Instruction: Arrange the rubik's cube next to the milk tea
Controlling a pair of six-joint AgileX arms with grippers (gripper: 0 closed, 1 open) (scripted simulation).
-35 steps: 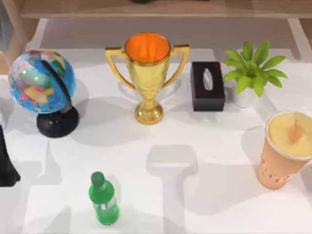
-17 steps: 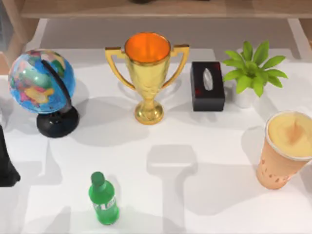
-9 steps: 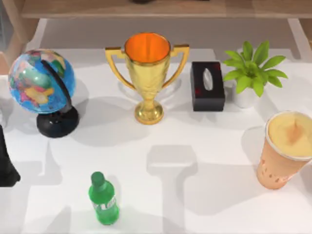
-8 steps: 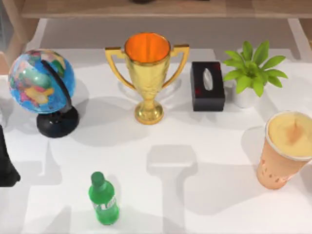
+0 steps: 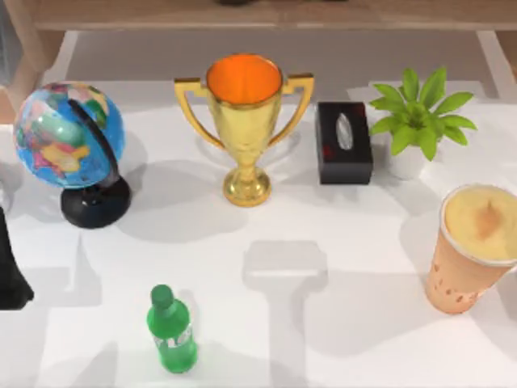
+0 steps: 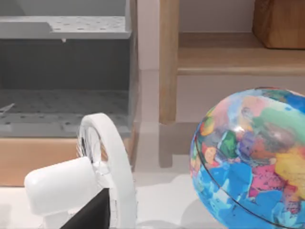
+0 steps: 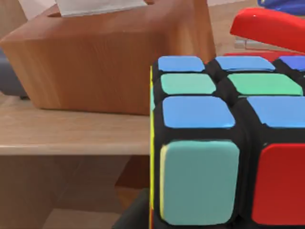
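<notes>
R wrist view has the cube (image 7: 228, 143) close up, held in front of a wood shelf with a wood tissue box (image 7: 109, 57) w/ a red stapler (image 7: 271, 28) behind. Top view: tea (image 5: 472, 246) at table's right edge, cup full. L wrist view: globe (image 6: 252, 157), fan (image 6: 102, 176). Can't tell the left gripper's opening.

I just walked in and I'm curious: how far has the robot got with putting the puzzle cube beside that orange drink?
Nothing looks done yet: in the top view the milk tea stands alone at the table's right edge, with no cube beside it. In hand: the right wrist view shows the rubik's cube very close, held in front of a wooden shelf with a wooden tissue box. Left: carrying it over and setting it down next to the cup.
</notes>
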